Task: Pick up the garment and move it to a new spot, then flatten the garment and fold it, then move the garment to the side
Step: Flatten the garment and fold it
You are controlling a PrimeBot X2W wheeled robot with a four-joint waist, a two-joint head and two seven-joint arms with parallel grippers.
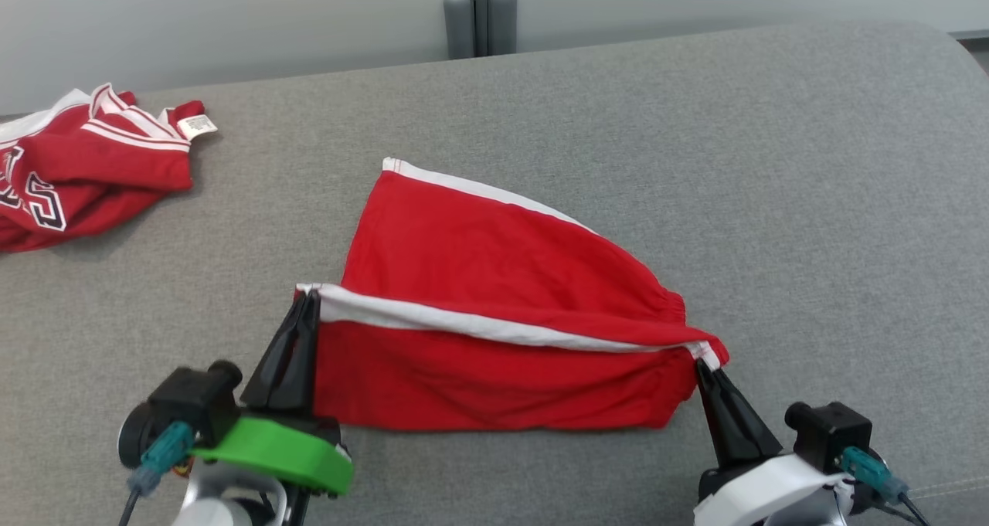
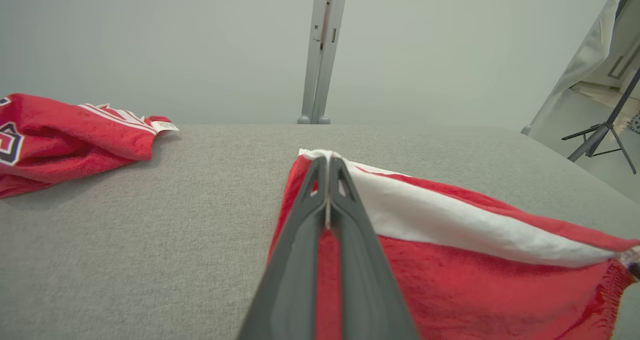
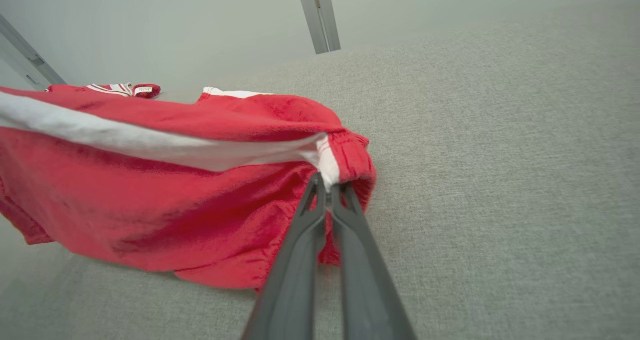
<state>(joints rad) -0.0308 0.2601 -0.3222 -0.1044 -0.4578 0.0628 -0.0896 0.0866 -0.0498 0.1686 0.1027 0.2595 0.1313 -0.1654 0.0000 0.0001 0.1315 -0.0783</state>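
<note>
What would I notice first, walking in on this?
The red shorts with a white stripe are held stretched over the middle of the grey cushioned surface. The left gripper is shut on one corner and the right gripper on the waistband end. At the far left lies a crumpled red jersey with white trim.

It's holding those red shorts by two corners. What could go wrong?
Each hand pinches only a sliver of the red shorts: left hand at the white stripe's end, right hand at the gathered waistband corner. Either could slip and drop its side. The loose fabric between them may bunch instead of lying flat.
</note>
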